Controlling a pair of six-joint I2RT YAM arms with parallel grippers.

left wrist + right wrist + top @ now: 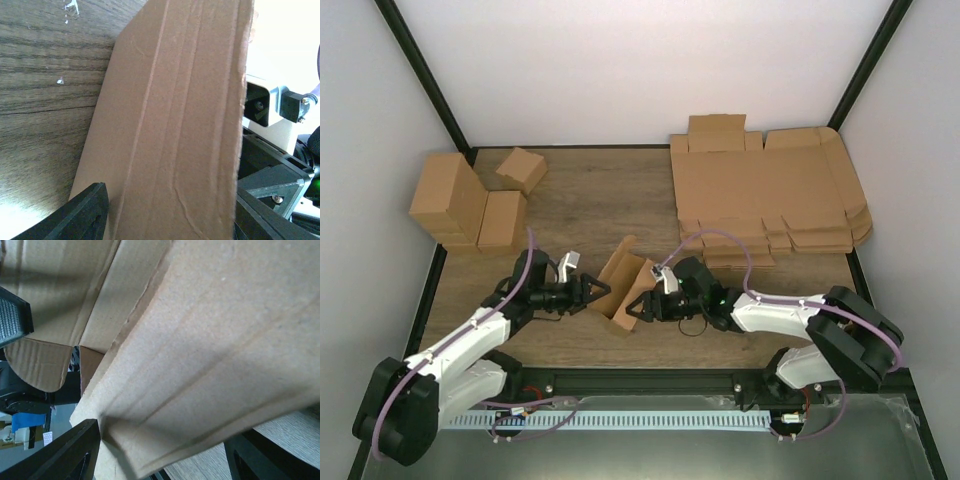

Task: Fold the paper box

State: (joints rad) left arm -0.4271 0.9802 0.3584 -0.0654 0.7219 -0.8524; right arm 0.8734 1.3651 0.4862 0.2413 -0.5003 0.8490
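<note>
The paper box (625,285) is a partly folded brown cardboard piece, standing tilted on the wooden table between the two arms. My left gripper (595,293) meets it from the left and my right gripper (638,305) from the right. In the left wrist view a creased panel of the paper box (175,125) fills the span between both black fingers of the left gripper (170,215), touching each. In the right wrist view a folded wall of the paper box (210,340) lies across the right gripper (162,450), and the left fingertip (75,450) dents it.
A thick pile of flat cardboard sheets (765,190) lies at the back right. Blocky brown boxes (450,200) stand at the back left, with a small one (520,170) beside them. The right arm's gripper body (280,165) shows just behind the panel.
</note>
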